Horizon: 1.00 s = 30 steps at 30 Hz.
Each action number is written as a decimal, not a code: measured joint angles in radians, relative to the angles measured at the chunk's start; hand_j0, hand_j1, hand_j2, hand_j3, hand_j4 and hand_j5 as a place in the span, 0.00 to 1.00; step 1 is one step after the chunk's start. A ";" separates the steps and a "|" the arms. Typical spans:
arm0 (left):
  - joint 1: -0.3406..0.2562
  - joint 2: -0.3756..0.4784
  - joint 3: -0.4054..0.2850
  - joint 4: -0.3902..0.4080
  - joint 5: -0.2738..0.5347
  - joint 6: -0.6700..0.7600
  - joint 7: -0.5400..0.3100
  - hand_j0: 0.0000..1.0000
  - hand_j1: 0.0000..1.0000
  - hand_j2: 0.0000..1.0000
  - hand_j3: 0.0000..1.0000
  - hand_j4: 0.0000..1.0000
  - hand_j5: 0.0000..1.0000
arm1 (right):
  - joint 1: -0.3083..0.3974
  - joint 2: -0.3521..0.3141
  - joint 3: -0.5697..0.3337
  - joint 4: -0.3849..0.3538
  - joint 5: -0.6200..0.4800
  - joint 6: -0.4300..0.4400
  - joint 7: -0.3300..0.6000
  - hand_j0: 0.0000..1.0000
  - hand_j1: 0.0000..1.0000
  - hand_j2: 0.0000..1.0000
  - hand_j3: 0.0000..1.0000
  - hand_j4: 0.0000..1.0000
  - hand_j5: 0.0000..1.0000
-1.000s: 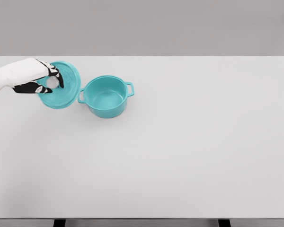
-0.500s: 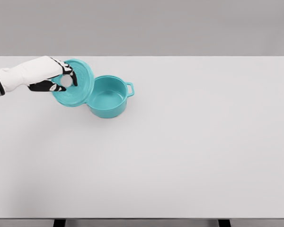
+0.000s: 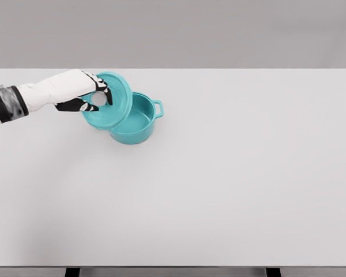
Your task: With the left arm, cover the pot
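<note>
Tilting toward robot hand [image 3: 91, 95], lid [image 3: 111, 103] overlapping pot [image 3: 135, 122].

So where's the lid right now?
In the head view, upper left: the teal lid is held tilted by the left hand, overlapping the left part of the open teal pot.

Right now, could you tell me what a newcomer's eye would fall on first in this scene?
The teal pot at the upper left of the white table stands out, the only colour on a pale surface. Over its left side hangs the matching teal lid, tilted and covering part of the opening, gripped at its knob by the left hand, whose white arm enters from the left edge.
</note>
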 measured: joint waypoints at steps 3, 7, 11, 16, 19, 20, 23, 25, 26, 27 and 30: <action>0.000 -0.018 0.000 0.004 -0.015 0.000 0.000 0.47 0.47 0.47 0.47 0.47 0.47 | 0.000 0.000 0.000 0.000 0.000 0.000 0.000 1.00 1.00 1.00 1.00 1.00 1.00; 0.000 -0.039 0.000 0.011 -0.027 0.000 0.000 0.47 0.47 0.47 0.47 0.47 0.47 | 0.000 0.000 0.000 0.000 0.000 0.000 0.000 1.00 1.00 1.00 1.00 1.00 1.00; 0.002 -0.054 0.000 0.023 -0.038 0.000 0.000 0.47 0.47 0.47 0.47 0.47 0.47 | 0.000 0.000 0.000 0.000 0.000 0.000 0.000 1.00 1.00 1.00 1.00 1.00 1.00; 0.002 -0.068 0.000 0.031 -0.044 0.000 0.000 0.47 0.47 0.47 0.47 0.47 0.47 | 0.000 0.000 0.000 0.000 0.000 0.000 0.000 1.00 1.00 1.00 1.00 1.00 1.00; 0.002 -0.079 0.000 0.041 -0.048 0.000 0.000 0.47 0.47 0.47 0.47 0.47 0.47 | 0.000 0.000 0.000 0.000 0.000 0.000 0.000 1.00 1.00 1.00 1.00 1.00 1.00; 0.002 -0.081 -0.001 0.043 -0.054 -0.003 -0.003 0.48 0.48 0.48 0.48 0.48 0.48 | 0.000 0.000 0.000 0.000 0.000 0.000 0.000 1.00 1.00 1.00 1.00 1.00 1.00; 0.002 -0.086 0.000 0.047 -0.057 -0.001 -0.001 0.48 0.48 0.48 0.48 0.48 0.48 | 0.000 0.000 0.000 0.000 0.000 0.000 0.000 1.00 1.00 1.00 1.00 1.00 1.00; 0.000 -0.093 0.000 0.051 -0.059 -0.001 0.000 0.48 0.48 0.48 0.48 0.48 0.48 | 0.000 0.000 0.000 0.000 0.000 0.000 0.000 1.00 1.00 1.00 1.00 1.00 1.00; 0.000 -0.096 0.000 0.053 -0.060 -0.001 0.000 0.48 0.48 0.48 0.48 0.48 0.48 | 0.000 0.000 0.000 0.000 0.000 0.000 0.000 1.00 1.00 1.00 1.00 1.00 1.00; 0.000 -0.098 0.000 0.055 -0.061 -0.001 0.000 0.48 0.48 0.48 0.48 0.48 0.48 | 0.000 0.000 0.000 0.000 0.000 0.000 0.000 1.00 1.00 1.00 1.00 1.00 1.00; 0.000 -0.105 0.000 0.058 -0.063 0.000 0.000 0.49 0.49 0.49 0.49 0.49 0.49 | 0.000 0.000 0.000 0.000 0.000 0.000 0.000 1.00 1.00 1.00 1.00 1.00 1.00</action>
